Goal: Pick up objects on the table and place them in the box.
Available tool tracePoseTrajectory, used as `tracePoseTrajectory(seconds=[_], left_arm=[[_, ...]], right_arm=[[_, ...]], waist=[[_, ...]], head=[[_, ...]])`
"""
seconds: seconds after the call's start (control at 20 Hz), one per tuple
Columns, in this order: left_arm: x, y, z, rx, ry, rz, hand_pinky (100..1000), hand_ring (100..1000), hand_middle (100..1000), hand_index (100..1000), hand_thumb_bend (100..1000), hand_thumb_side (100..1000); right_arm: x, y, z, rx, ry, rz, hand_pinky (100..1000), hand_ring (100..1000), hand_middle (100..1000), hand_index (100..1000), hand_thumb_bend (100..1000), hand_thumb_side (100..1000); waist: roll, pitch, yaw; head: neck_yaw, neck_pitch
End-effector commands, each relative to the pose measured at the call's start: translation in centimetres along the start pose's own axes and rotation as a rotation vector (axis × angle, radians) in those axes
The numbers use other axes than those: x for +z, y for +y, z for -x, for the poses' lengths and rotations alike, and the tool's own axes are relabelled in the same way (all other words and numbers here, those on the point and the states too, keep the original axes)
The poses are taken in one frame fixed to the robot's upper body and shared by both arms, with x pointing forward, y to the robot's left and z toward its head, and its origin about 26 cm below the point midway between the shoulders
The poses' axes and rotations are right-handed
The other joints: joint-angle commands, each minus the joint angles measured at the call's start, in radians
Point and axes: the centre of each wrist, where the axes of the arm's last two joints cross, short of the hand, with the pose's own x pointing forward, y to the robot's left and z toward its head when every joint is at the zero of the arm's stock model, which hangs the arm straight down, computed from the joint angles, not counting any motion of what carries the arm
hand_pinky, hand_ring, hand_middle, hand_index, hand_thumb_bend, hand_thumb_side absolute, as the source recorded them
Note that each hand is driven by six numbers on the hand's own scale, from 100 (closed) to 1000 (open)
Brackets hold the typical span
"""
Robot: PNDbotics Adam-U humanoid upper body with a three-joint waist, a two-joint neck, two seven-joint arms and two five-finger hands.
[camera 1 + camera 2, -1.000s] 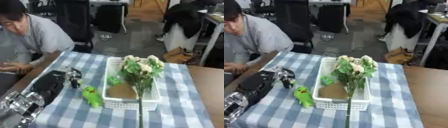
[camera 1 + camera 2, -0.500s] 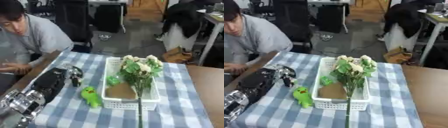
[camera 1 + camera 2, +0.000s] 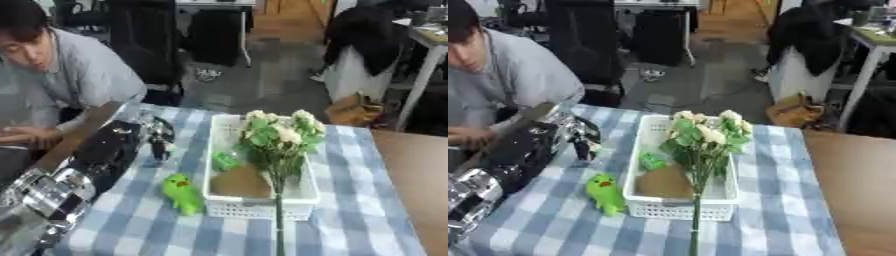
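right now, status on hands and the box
Left hand out over the cloth, grip unclear. Right hand unseen. Green toy outside white box; flowers across it.

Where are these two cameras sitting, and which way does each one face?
Left eye view: sits in the robot's head, looking down at the blue-and-white checked tablecloth and white slatted plastic basket; the black and silver left arm with its left hand enters from the lower left.
Right eye view: beside it in the same head, facing the same way; the same arm shows.
Shared: the basket, the bunch of cream flowers lying in it, and the green toy figure beside it on the cloth. The right hand shows in neither.
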Motion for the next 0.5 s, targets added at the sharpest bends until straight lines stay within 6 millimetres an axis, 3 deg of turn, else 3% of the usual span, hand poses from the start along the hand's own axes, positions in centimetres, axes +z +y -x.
tracePoseTrajectory(seconds=[0.05,0.3,0.5], left_arm=[[1.7,2.8,1.4,-0.001,0.024,-0.065,100,100,208,450,100,161],[3.0,5.0,0.4,0.001,-0.009,-0.118,100,100,204,447,100,171],[5.2,8.7,-1.5,-0.002,-0.077,-0.222,100,100,199,445,100,185]], right_arm=[[-1.0,0.7,-0.7,-0.012,-0.035,-0.029,735,750,690,675,100,473],[-1.0,0.7,-0.7,-0.011,-0.033,-0.030,734,750,689,675,100,474],[-0.9,0.7,-0.7,-0.013,-0.030,-0.030,735,750,689,675,100,473]], waist=[[0.009,-0.016,0.000],[0.009,-0.017,-0.001],[0.009,-0.018,-0.006]], head=[[-0.003,-0.007],[-0.007,-0.006],[-0.026,0.001]])
